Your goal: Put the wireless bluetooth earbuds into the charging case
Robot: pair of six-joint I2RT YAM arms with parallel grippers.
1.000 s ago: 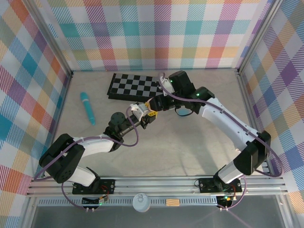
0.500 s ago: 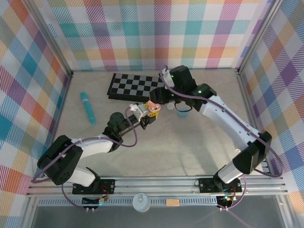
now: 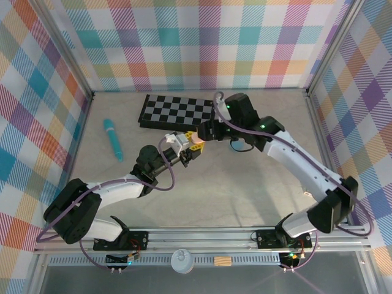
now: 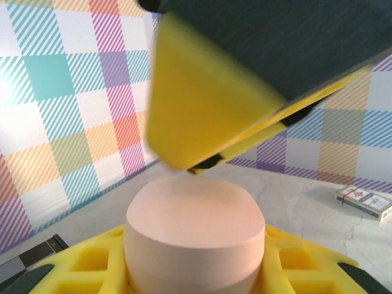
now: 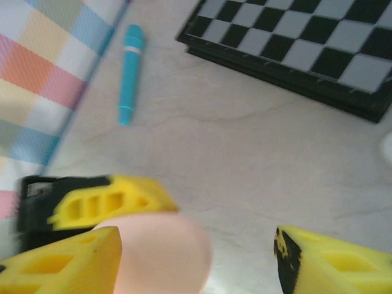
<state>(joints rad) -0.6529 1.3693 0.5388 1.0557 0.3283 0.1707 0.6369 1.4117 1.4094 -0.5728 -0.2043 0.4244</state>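
Here, left tool [image 3: 191, 147] clasping pink case [image 4: 195, 233]

— What do we find on the table?

— We see a pale, faintly veined table [image 3: 245, 190]. A folded chequered board [image 3: 176, 111], black and grey, lies flat towards the back, near the middle.

— Anything beside it?

— A teal stick [image 3: 113, 139] lies to the board's left, apart from it, close to the left wall. From the left wrist we also make out a small white box [image 4: 364, 202] lying flat near a wall.
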